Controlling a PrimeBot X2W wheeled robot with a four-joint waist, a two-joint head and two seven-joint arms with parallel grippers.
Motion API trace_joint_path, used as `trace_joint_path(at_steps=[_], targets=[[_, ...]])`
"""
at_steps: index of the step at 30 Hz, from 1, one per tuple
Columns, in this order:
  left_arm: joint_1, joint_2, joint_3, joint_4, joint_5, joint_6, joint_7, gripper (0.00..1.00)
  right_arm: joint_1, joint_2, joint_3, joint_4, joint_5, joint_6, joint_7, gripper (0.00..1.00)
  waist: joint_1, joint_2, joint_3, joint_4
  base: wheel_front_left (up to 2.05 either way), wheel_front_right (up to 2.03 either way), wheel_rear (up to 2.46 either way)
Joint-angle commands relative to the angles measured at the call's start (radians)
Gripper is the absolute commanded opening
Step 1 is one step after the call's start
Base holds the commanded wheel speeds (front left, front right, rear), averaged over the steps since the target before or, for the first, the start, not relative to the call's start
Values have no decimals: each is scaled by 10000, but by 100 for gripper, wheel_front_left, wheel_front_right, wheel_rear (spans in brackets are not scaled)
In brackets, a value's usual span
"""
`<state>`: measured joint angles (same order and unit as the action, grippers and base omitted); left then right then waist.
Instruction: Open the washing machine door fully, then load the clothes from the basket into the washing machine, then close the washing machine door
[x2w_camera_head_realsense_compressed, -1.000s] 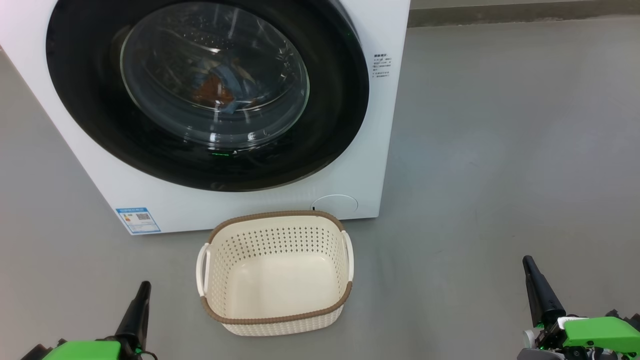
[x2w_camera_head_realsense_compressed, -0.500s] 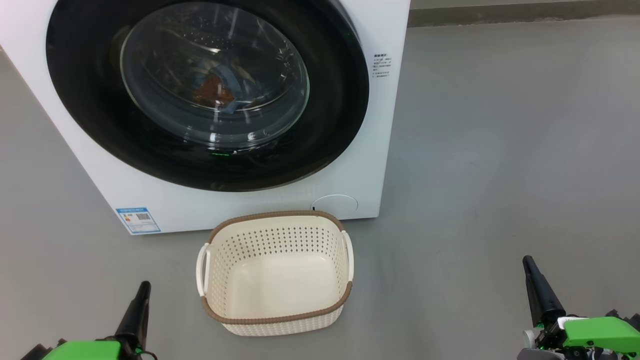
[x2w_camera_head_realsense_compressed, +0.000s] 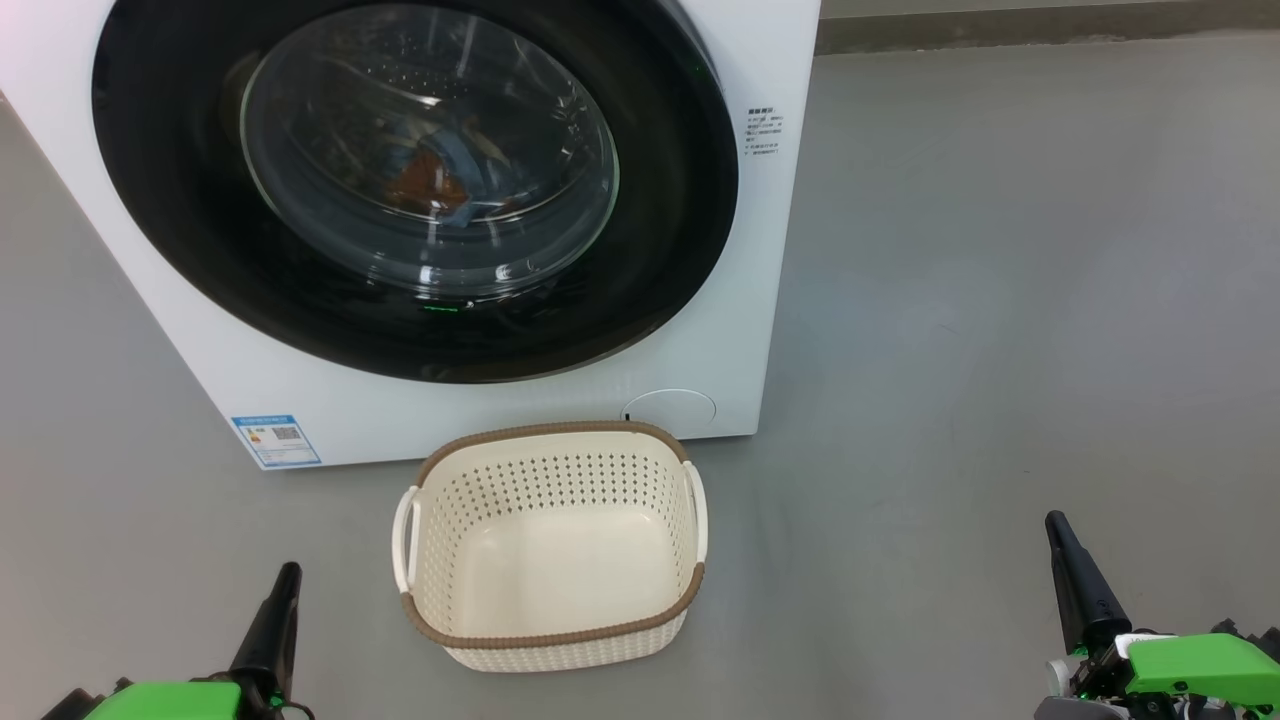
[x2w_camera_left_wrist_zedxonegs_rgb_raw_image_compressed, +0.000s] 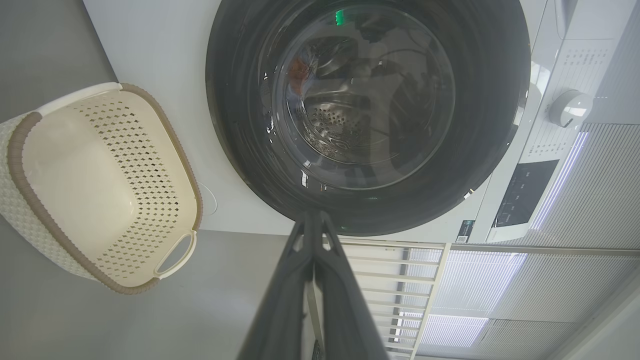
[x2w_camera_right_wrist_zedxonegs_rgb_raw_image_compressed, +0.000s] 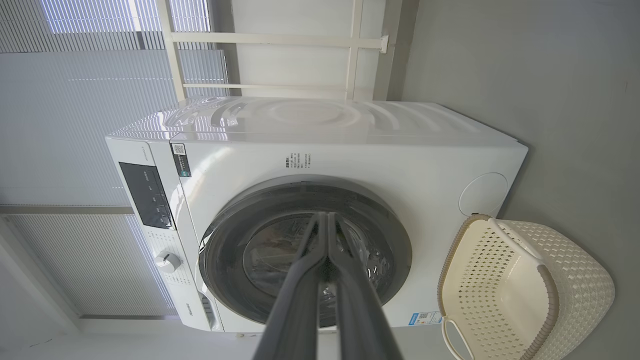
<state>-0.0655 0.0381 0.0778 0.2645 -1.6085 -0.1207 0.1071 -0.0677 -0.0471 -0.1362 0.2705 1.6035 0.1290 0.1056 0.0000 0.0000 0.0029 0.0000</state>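
Clothes lie inside the washing machine, behind the glass of its shut door, well apart from the left tool and the right tool. Each tool is pinched closed and holds nothing. Between them the basket stands empty on the floor, just before the machine. The writing on the blue label and the black print is too small to read.
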Motion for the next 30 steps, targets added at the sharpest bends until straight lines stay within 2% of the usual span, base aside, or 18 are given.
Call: trace_joint_path(at_steps=[1, 30], targets=[[-429, 132, 358, -191, -3, -100, 59, 0, -406, -31, 225, -254, 51, 17, 76, 0, 0, 0, 0, 0, 0, 0, 0], [-429, 128, 363, -191, 2, -100, 63, 0, -406, -31, 225, -254, 52, 17, 76, 0, 0, 0, 0, 0, 0, 0, 0]])
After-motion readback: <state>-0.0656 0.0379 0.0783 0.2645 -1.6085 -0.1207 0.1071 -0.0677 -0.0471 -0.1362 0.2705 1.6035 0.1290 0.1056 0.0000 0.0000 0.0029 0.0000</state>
